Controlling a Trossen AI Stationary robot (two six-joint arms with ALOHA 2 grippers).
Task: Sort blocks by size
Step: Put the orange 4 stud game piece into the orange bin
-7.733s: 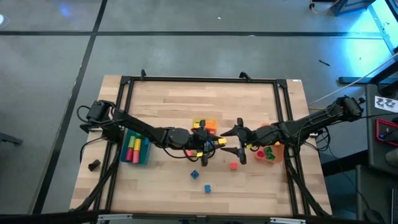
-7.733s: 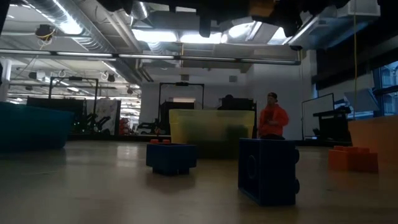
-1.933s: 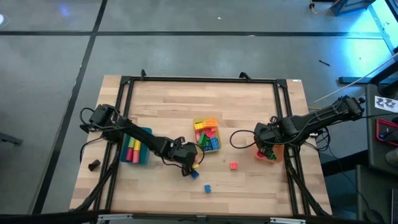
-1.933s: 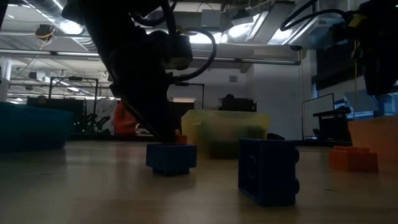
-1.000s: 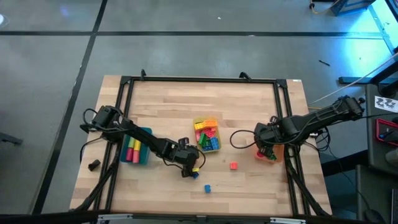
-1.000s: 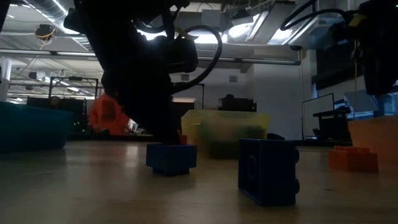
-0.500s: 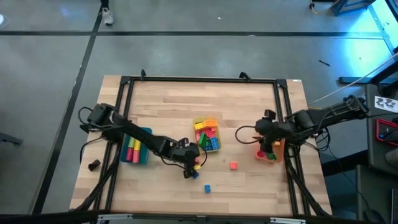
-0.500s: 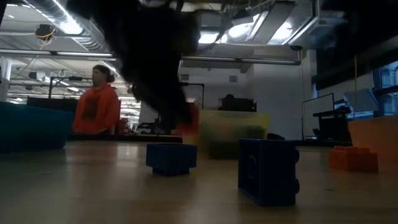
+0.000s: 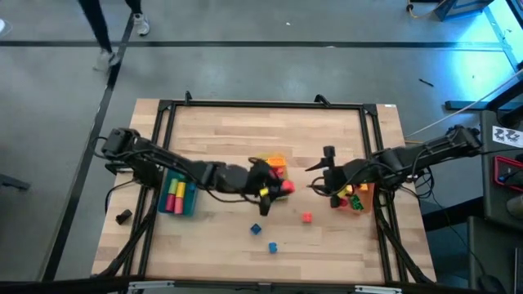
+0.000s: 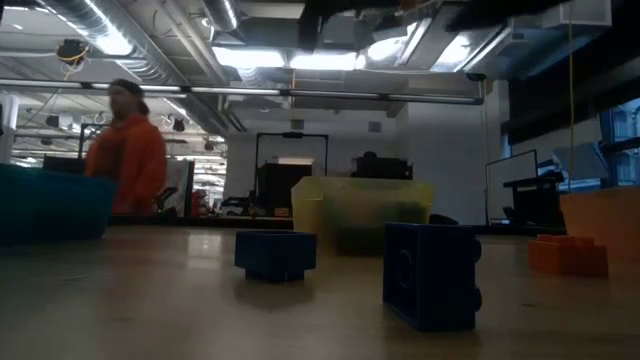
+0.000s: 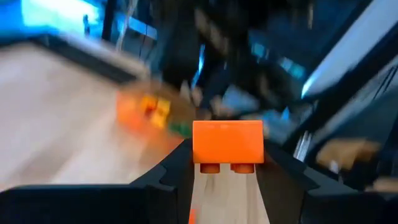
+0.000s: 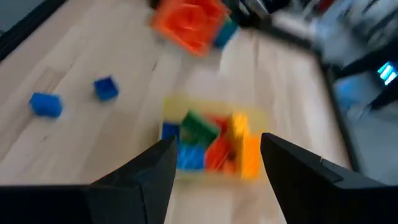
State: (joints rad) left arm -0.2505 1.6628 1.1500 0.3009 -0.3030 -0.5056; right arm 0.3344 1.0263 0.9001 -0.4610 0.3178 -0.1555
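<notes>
Light wooden table [image 9: 221, 135] with a black frame around its edge. Directly on it: blue bin [image 9: 177, 196] at the left side holding long bars, yellow bin [image 9: 276, 167] of mixed blocks mid-table, orange bin [image 9: 357, 198] at the right edge with blocks inside. 3 loose blocks lie on bare wood nearer the front: small orange block [image 9: 306, 217], blue block [image 9: 256, 229], second blue block [image 9: 273, 246], all apart from each other.
</notes>
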